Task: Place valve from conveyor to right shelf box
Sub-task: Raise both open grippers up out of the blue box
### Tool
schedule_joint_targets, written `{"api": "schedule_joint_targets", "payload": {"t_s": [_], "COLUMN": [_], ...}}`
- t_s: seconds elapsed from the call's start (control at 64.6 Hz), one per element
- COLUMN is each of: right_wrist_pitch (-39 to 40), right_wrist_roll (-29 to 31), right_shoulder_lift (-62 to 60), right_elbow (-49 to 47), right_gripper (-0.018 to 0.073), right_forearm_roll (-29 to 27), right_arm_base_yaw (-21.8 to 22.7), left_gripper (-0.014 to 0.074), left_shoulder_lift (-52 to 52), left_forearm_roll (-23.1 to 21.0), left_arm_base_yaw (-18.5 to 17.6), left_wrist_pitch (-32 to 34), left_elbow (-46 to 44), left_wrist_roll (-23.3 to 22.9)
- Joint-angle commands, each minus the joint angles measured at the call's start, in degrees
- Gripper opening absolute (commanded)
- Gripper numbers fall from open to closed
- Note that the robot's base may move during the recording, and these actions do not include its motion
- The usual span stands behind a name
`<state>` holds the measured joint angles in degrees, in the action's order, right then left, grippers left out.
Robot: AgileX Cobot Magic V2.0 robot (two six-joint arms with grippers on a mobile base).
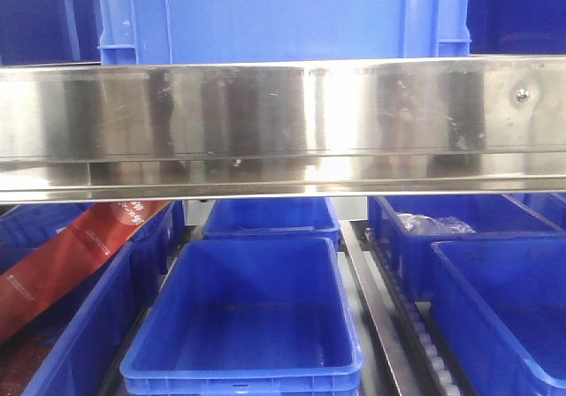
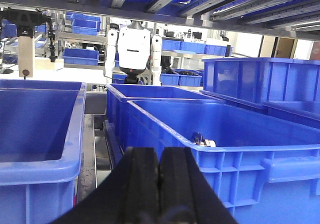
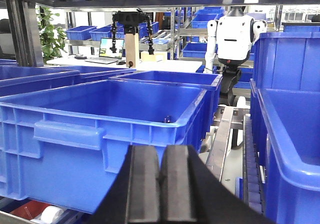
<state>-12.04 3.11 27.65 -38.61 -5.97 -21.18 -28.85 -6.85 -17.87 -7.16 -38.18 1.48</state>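
Observation:
The conveyor is out of view. A small metal part with a dark blue handle (image 2: 202, 140), possibly the valve, peeks over the near rim of a blue box (image 2: 240, 149) in the left wrist view. My left gripper (image 2: 159, 156) is shut and empty, level with that box's near left corner. My right gripper (image 3: 160, 156) is shut and empty, in front of the corner of a large blue box (image 3: 100, 124). In the front view an empty blue shelf box (image 1: 248, 361) sits below centre and another blue box (image 1: 522, 325) sits at the right. Neither gripper shows there.
A wide steel shelf beam (image 1: 283, 122) crosses the front view, with a blue crate (image 1: 283, 16) on top. A back right box holds a clear plastic bag (image 1: 433, 225). A red packet (image 1: 71, 255) lies at the left. Roller rails (image 1: 416, 334) run between boxes. White humanoid robots (image 2: 135, 49) stand beyond.

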Motion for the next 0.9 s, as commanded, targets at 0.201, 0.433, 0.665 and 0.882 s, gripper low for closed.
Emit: {"api": "schedule_joint_targets", "payload": {"t_s": [0.201,0.433,0.665,0.882], "right_wrist_pitch": [0.9,4.0,19.8,18.9], "right_wrist_roll": [0.1,0.1,0.1,0.1], "right_shoulder_lift": [-0.3,-4.5,-14.3,-21.1], "right_elbow": [0.2,7.8,28.0,37.9], "right_gripper": [-0.0162,-0.0162,-0.0162,-0.0162], "right_forearm_roll": [0.5,3.2,1.1,0.7], "right_arm_base_yaw": [0.0,3.5,13.8,15.0], "left_gripper": [-0.0111,-0.0111,-0.0111,-0.0111], "left_shoulder_lift": [0.3,0.3,0.3,0.3], "left_forearm_roll": [0.0,0.0,0.0,0.0], "left_arm_base_yaw": [0.2,0.2,0.2,0.2], "left_wrist_pitch": [0.9,0.9,0.9,0.9], "left_elbow": [0.1,0.1,0.1,0.1], "left_wrist_roll": [-0.3,-0.3,-0.3,-0.3]}}
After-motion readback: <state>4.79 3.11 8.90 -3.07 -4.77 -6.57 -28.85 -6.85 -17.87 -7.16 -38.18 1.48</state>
